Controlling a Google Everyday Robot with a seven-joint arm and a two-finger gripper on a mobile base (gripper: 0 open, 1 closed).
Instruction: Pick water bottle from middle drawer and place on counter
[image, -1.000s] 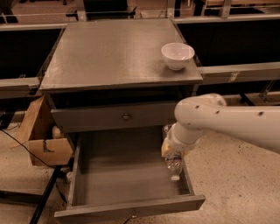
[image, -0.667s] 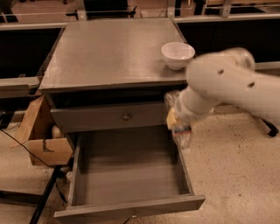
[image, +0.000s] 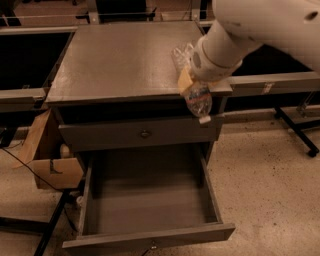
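The water bottle (image: 196, 95) is clear and crinkly, and it hangs tilted with its white cap down at the counter's front right edge. My gripper (image: 188, 81) is shut on its middle, mostly hidden behind the big white arm (image: 225, 40). One tan finger pad (image: 184, 80) shows against the bottle. The counter (image: 120, 55) is a grey square top; the bottle's upper end is over it. The middle drawer (image: 150, 200) stands pulled open below, with a bare grey floor. The white bowl is hidden by the arm.
A shut upper drawer front with a round knob (image: 145, 133) sits just under the counter. A cardboard box (image: 50, 160) stands left of the cabinet. Black stand legs (image: 297, 130) are on the floor at the right. A cable (image: 30, 170) runs across the floor at left.
The arm has lifted the bottle up out of the middle drawer, past the upper drawer front, to the counter's front right edge. The arm now covers the bowl.
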